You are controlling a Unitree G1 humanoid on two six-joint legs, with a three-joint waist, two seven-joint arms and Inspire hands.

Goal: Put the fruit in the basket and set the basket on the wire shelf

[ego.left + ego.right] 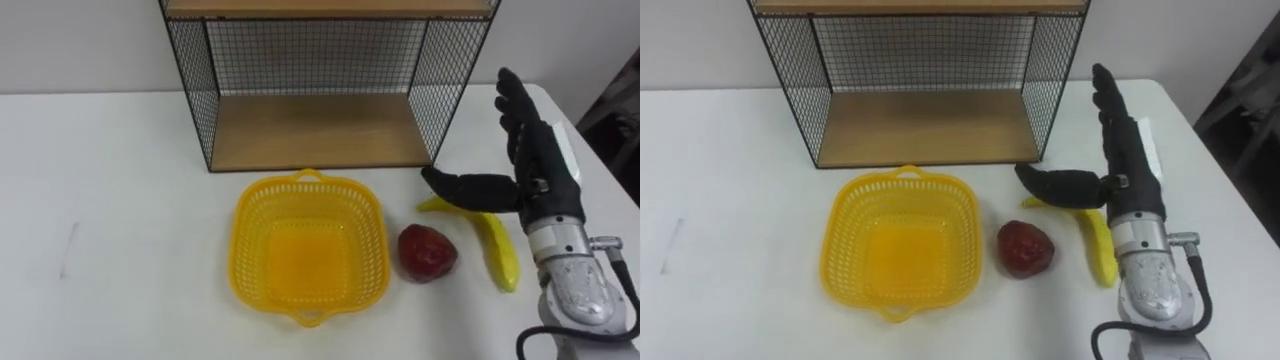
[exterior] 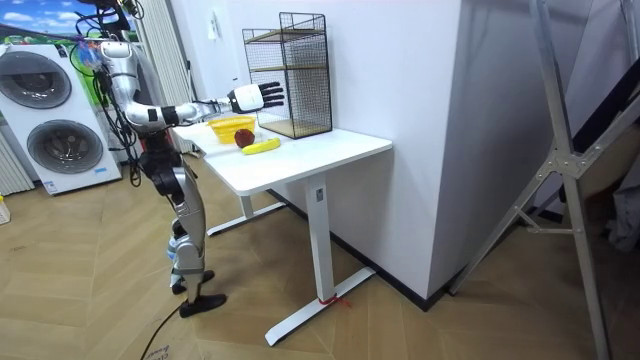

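White bench [image 1: 100,200] is bearing the wire shelf [image 1: 310,130] with the yellow basket [image 1: 250,215] just before it, the red fruit [image 1: 428,252] and banana [image 1: 500,255] are lying right of the basket, and the right hand [image 1: 535,160] is hovering over the banana's far end, fingers straight, thumb spread, holding nothing.

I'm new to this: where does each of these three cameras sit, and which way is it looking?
Left eye view: on the robot's head, looking down at the white table, yellow basket, red fruit, banana and wire shelf; its open right hand shows.
Right eye view: beside it on the head, same downward look, same hand.
Room view: standing off in the room, facing the whole robot at the table.
Shared: all three show those things and that hand.
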